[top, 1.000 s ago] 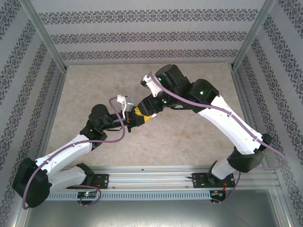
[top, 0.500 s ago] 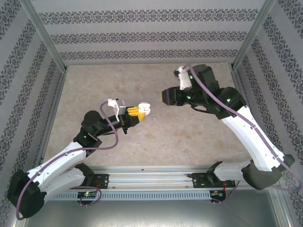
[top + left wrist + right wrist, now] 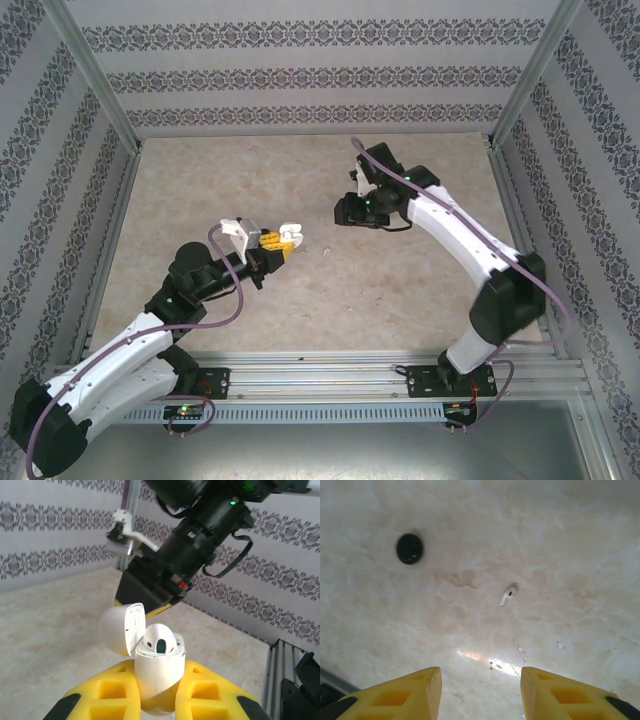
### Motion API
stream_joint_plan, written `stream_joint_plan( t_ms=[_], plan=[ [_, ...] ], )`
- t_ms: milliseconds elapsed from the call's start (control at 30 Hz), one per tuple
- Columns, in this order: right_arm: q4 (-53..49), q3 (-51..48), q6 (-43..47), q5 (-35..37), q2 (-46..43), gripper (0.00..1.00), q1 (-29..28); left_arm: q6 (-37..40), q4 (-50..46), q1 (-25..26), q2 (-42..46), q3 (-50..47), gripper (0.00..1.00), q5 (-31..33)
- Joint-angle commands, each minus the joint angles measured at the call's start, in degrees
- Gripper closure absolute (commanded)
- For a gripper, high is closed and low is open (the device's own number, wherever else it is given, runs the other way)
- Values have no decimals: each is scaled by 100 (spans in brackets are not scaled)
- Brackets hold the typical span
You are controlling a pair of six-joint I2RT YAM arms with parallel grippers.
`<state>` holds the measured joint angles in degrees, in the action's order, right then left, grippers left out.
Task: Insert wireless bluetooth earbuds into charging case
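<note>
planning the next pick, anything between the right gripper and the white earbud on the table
Nothing visible: the earbud lies alone on bare table ahead of the open right gripper; the black disc sits well aside.

Bright, even, diffuse light fills the top view, leaving only faint, soft shadows on the marbled table. In the right wrist view a small white glare patch shines near the bottom, and the white earbud casts a thin shadow. The charging case is sharp and evenly lit.

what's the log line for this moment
left jaws shut on case | lid open | bud inside | right jaws open, pointed toward loose bud on table
</note>
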<state>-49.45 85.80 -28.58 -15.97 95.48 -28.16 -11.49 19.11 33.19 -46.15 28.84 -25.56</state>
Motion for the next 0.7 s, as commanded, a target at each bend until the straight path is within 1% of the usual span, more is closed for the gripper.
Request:
stream_joint_plan(
  t_ms=[0,100,233,333,667],
  plan=[
    [108,15,-205,-248,464,55,56,114,-290,-89,-221,70,100,62],
    [223,101,-353,-266,988,56,53,85,-152,-161,-507,95,100,5],
    [-12,470,-382,-214,1731,57,41,58,68,-260,-858,139,100,-93],
    [-26,629,-371,-295,2130,57,21,16,212,-333,-1060,153,100,-131],
    [-106,1042,-290,-454,2879,62,11,-42,519,-544,-1518,157,100,-299]
  ],
)
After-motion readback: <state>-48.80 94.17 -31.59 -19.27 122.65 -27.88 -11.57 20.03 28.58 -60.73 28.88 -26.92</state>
